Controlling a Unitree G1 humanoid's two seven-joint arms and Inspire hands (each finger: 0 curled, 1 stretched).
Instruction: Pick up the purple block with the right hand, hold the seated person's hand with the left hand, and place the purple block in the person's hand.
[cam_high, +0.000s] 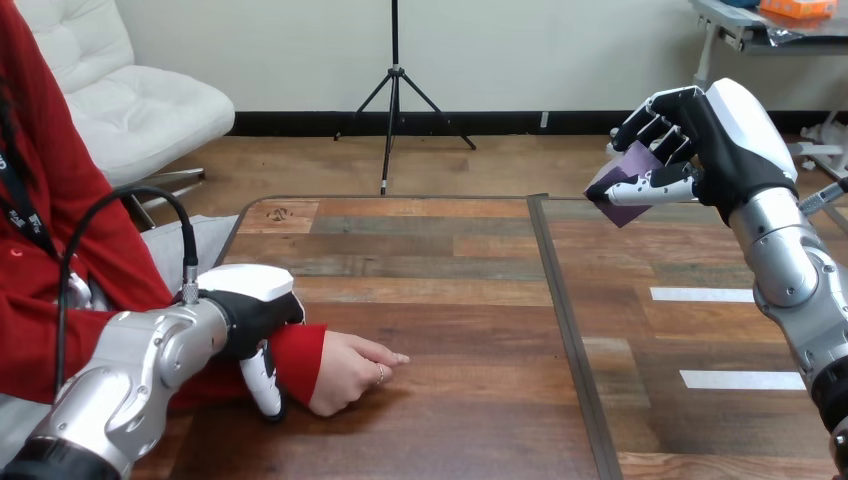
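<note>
Right hand (722, 140): we see it clasping the purple block (622, 190) above the table (450, 280).
Left hand (252, 312): curled round the person's wrist (300, 358).

Left hand (252, 305): black body, with a glossy white shell over its back. Its thumb (264, 378) is white with a black tip. Right hand (715, 140): same black body and rounded white shell. My fingers (662, 128) are black with white segments. Behind my left hand, the left forearm (135, 365) is brushed silver in rounded sections. The right forearm (795, 265) matches, with ringed joints behind the wrist.
</note>
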